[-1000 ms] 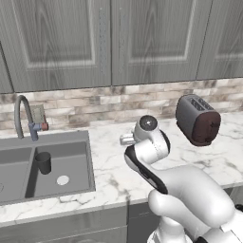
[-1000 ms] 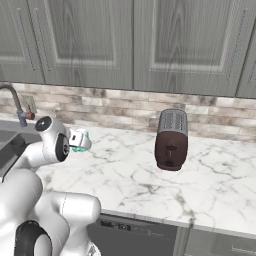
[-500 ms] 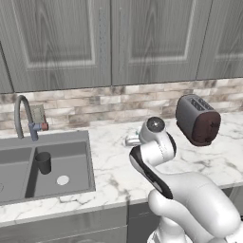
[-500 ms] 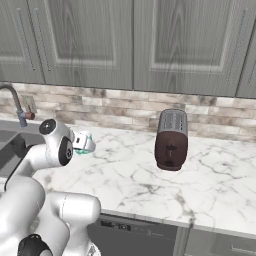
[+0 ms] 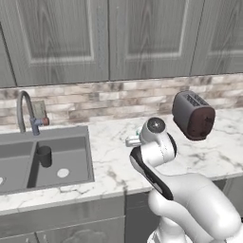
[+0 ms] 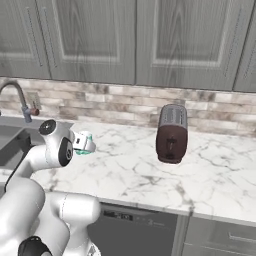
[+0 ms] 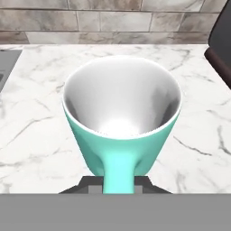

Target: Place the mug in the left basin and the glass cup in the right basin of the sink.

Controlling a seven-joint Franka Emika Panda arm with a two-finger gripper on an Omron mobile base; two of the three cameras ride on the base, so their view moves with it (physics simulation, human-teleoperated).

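The teal mug (image 7: 122, 117) with its white rim and inside is seen from close above in the hand view, its handle running down between my fingertips (image 7: 90, 184). My gripper (image 7: 118, 186) is shut on that handle. From the right base view the mug (image 6: 84, 143) sits by the arm's wrist, over the marble counter to the right of the sink (image 6: 6, 144). The dark glass cup (image 5: 44, 155) stands upright in the right basin of the grey sink (image 5: 71, 159), near the dividing ridge, with the pale drain (image 5: 62, 173) beside it.
A curved grey faucet (image 5: 23, 110) rises behind the sink. A dark toaster (image 5: 192, 116) stands on the counter to the right, also seen as the toaster (image 6: 171, 133). Brick backsplash and grey cabinets close off the back.
The arm's wrist has shifted slightly to the right with the mug in its grip. The glass cup, the sink and the toaster have stayed where they were.
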